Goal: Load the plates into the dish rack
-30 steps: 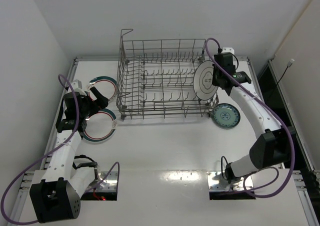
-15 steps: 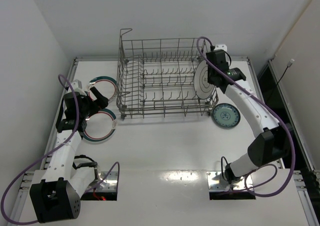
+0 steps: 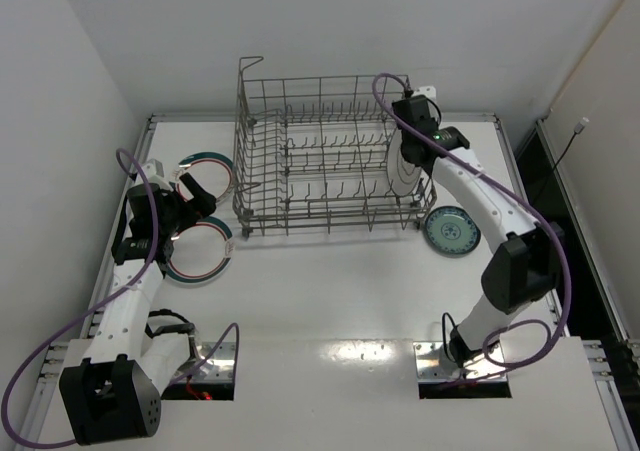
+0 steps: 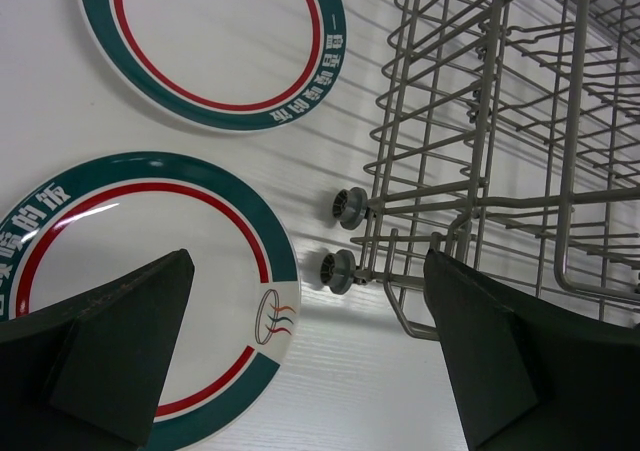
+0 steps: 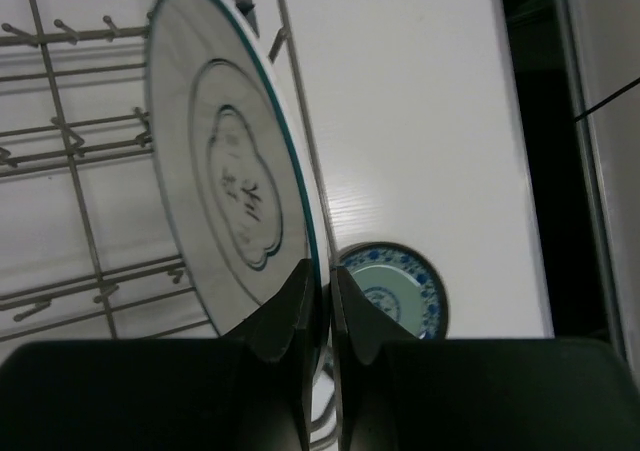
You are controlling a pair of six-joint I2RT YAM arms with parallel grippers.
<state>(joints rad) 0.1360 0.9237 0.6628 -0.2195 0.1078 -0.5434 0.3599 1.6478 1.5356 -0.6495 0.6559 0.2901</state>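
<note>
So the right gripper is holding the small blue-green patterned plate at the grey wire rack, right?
No. The right gripper holds the large white plate at the grey wire rack; the small blue-green patterned plate lies on the table, as the right wrist view shows.

We have swung our right gripper (image 5: pixel 322 289) leftward, turning the white plate (image 3: pixel 403 163) edge-on at the dish rack (image 3: pixel 318 79)'s right end.

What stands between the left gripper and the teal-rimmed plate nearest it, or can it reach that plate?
Probably yes. The left gripper hangs open above the teal-rimmed plate, which lies flat with nothing on it; the dish rack stands off to one side.
</note>
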